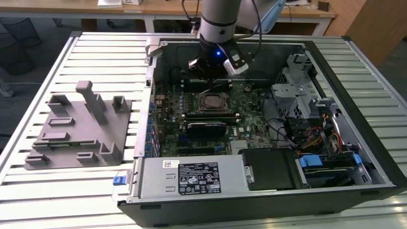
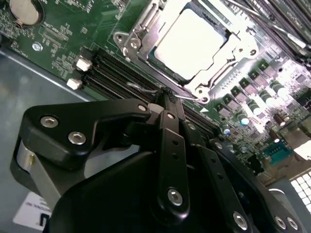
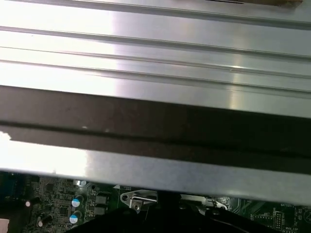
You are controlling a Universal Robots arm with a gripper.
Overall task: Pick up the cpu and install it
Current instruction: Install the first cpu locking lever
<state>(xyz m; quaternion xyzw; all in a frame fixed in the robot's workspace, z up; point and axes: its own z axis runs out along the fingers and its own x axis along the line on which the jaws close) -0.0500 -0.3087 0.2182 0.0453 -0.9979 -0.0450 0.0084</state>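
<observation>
Cpu (image 2: 194, 41) sits seated in the motherboard socket (image 2: 146, 29) at upper centre, gripper (image 2: 167, 97) fingers pressed together at the retention lever (image 2: 146, 89), likely latching it.

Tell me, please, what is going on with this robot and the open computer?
A single robot arm is reaching into an open computer case lying on a slatted metal table. Its gripper sits low over the motherboard, just beside the processor socket. The cpu already lies in that socket, its pale metal top showing, and the gripper holds nothing. The fingers look closed together, their tips close to the thin wire lever at the socket's edge. A grey parts tray stands on the table next to the case.
</observation>
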